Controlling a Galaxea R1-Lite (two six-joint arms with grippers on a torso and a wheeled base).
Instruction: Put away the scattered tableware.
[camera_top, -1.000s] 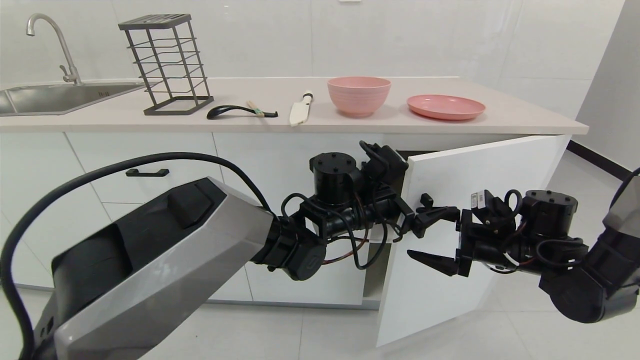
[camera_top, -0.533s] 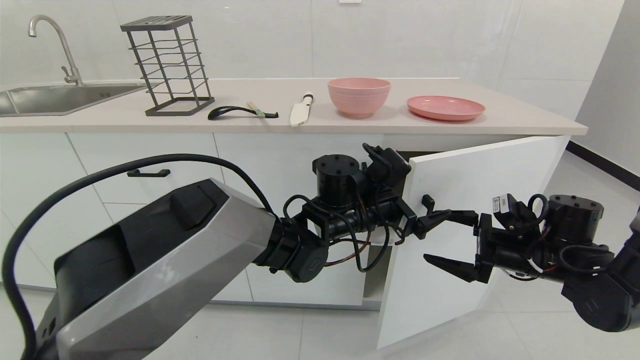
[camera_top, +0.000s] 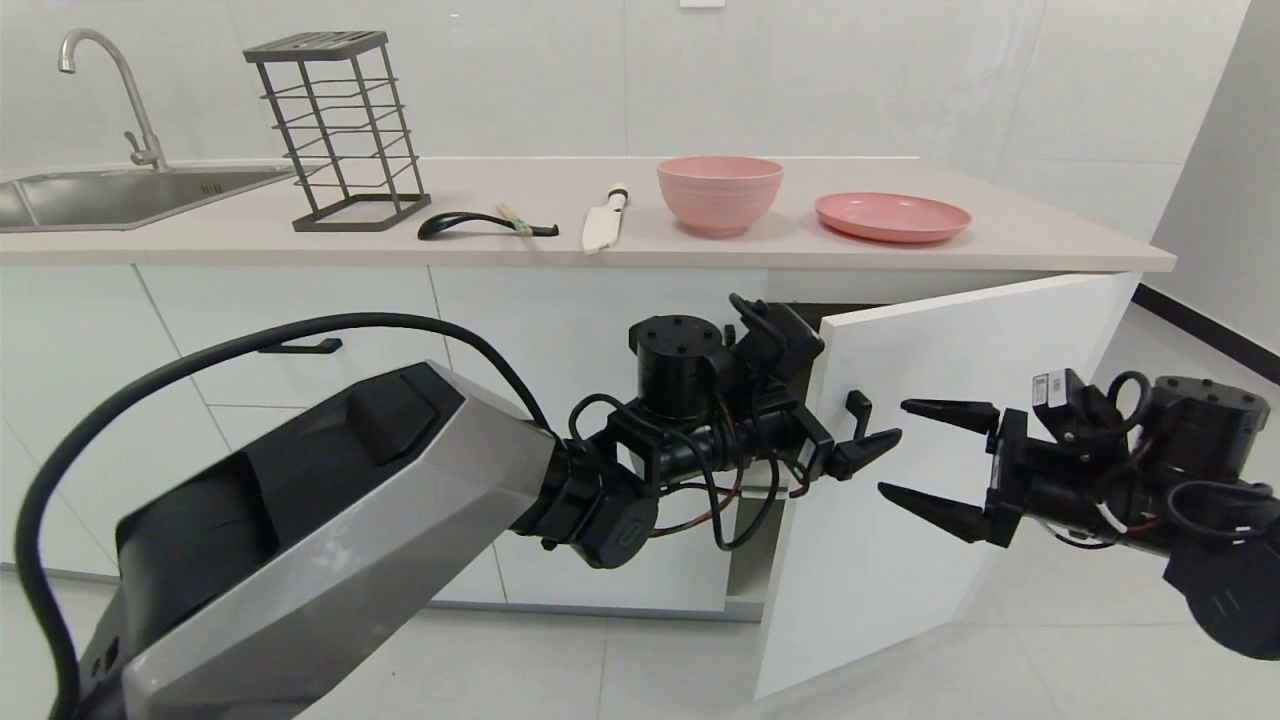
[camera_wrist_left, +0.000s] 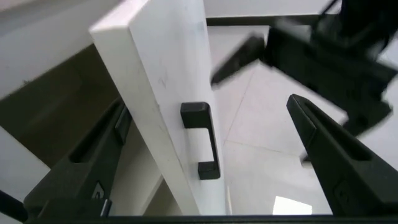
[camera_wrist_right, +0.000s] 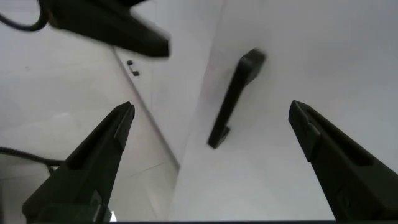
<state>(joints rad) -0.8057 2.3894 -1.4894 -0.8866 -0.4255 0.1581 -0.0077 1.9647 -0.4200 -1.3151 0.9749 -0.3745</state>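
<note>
Sitting wide open, the left claw (camera_wrist_left: 205, 115) has the edge of the white cupboard door (camera_top: 960, 340) between its two sides, close to the black handle (camera_top: 855, 408). The right claw (camera_wrist_right: 211, 111) is wide open too, holding nothing, facing the door. Farther back on the table (camera_top: 1050, 245) lie a black spoon (camera_top: 465, 221) with chopsticks (camera_top: 512, 218) touching it, a white knife (camera_top: 603, 218), a pink bowl (camera_top: 718, 192) and a pink plate (camera_top: 892, 215). At the far left a wire rack (camera_top: 340, 130) stands beside the sink (camera_top: 120, 195).

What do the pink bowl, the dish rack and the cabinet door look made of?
Pink bowl: likely matte plastic or melamine, ribbed wall, no gloss.
Dish rack: dark coated metal wire, thin straight bars.
Cabinet door: white laminated board, probably; thick flat edge, smooth face.
</note>
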